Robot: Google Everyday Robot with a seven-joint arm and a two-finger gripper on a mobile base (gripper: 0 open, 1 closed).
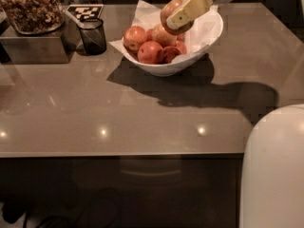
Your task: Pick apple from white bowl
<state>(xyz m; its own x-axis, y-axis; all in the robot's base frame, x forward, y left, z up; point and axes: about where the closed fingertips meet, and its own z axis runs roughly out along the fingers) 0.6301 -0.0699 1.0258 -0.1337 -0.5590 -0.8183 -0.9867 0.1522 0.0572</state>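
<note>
The white bowl stands on the table at the back centre, lined with white paper, with several red-orange apples in its left half. My gripper reaches in from the top right and is shut on one apple, holding it lifted above the bowl's middle, clear of the other apples. A cream-coloured finger lies across the front of that apple.
A small dark mesh cup stands left of the bowl, beside a marker card. A clear container of nuts on a metal stand sits at the far left. The robot's white body fills the bottom right. The table's front edge runs across the lower frame.
</note>
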